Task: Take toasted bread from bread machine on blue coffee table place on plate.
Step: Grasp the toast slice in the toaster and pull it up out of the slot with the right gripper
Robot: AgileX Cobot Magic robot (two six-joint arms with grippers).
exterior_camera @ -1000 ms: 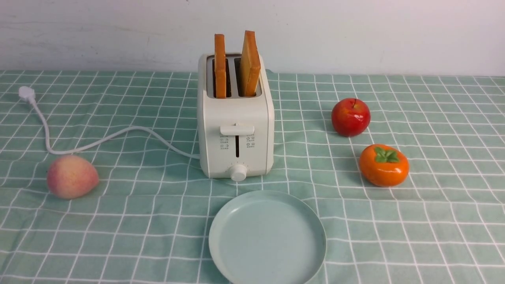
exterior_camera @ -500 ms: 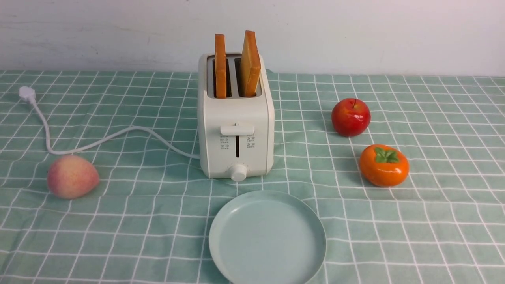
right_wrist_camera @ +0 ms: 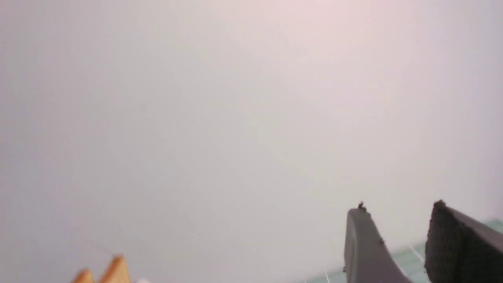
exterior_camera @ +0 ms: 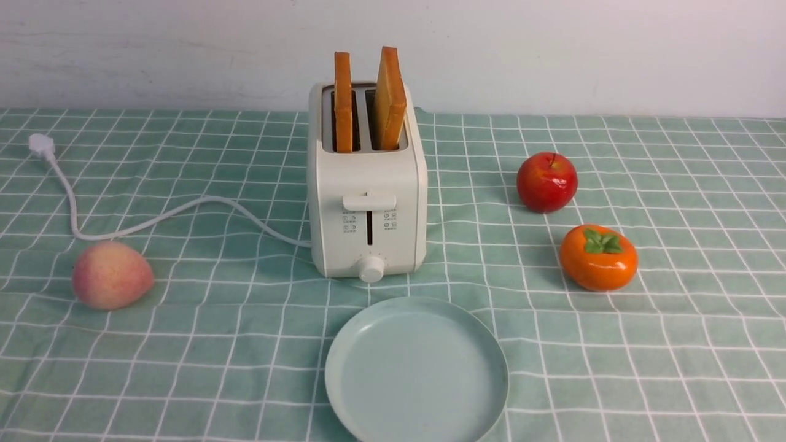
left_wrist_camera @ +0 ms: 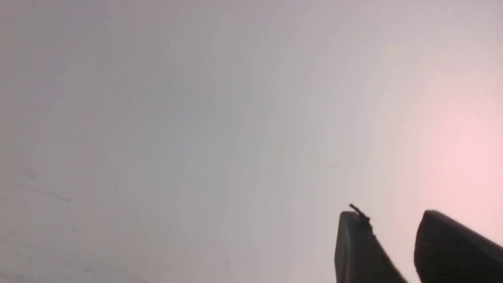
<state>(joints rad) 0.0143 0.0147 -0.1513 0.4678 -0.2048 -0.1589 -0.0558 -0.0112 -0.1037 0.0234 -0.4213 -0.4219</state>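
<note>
The left gripper shows in its own wrist view only as two dark fingertips with a clear gap between them and nothing in it, set against a blank pale wall. The right gripper is much the same, its two fingers parted and empty. Past them, its wrist view shows a thin strip of the green checked cloth, and the tips of the two toast slices poke into a corner of the frame, well apart from the fingers.

From the front, the cream-white two-slot toaster stands mid-table on the cloth, its lever at the top of its track and a round knob low on its face. Both slices stand in the slots, rising above the top. The left toast slice is upright and edge-on, and the right toast slice sits slightly askew, showing some of its face. The pale blue-green plate lies bare just in front of the toaster, on its near side. A white cord curves off to the left to a plug. A peach lies near the cord on the left side of the table. On the right, a red apple and an orange persimmon sit near each other, well apart from the toaster
</note>
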